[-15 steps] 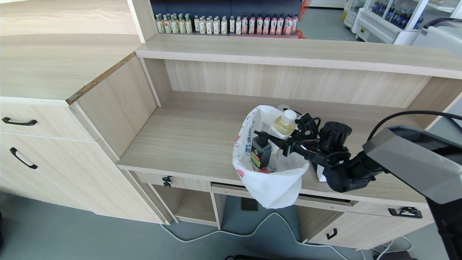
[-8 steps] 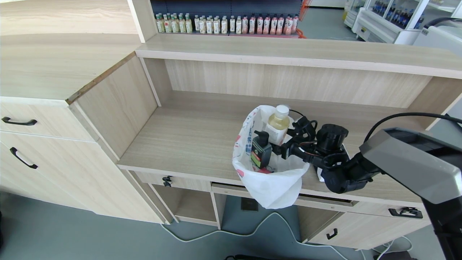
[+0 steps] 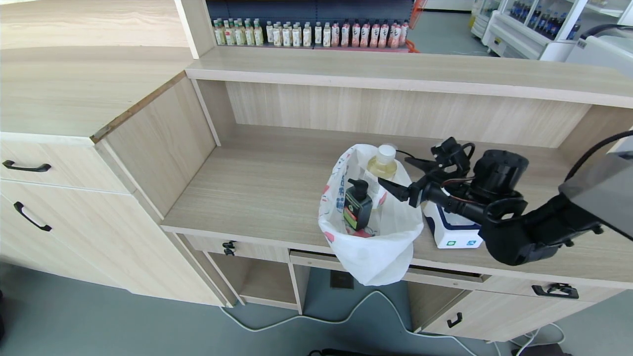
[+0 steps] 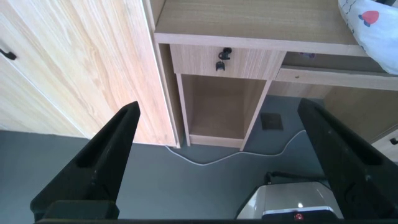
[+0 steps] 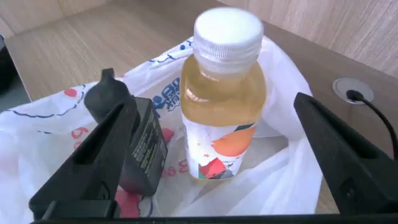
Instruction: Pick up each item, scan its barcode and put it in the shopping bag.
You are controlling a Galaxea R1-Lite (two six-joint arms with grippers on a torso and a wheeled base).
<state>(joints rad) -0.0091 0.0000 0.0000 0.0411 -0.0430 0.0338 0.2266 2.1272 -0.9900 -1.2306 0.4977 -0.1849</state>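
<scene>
A white shopping bag (image 3: pixel 368 247) stands open on the wooden counter (image 3: pixel 267 188) near its front edge. In it stand a bottle of yellow drink with a white cap (image 3: pixel 382 165) (image 5: pixel 227 106) and a black pump bottle (image 3: pixel 357 206) (image 5: pixel 135 146). My right gripper (image 3: pixel 394 170) (image 5: pixel 216 106) is open just right of the bag's mouth, its fingers apart on either side of the drink bottle and not touching it. My left gripper (image 4: pixel 219 106) is open and holds nothing, above the height of the counter top, in front of the counter.
A white and blue scanner box (image 3: pixel 452 228) sits on the counter right of the bag, under my right arm. A cable grommet (image 5: pixel 348 88) lies behind the bag. Drawers and an open cubby (image 4: pixel 221 112) are below the counter. A shelf runs overhead.
My right gripper set the drink bottle down into the bag, opened, and drew back to the right and up. The scanner box is now less covered.
</scene>
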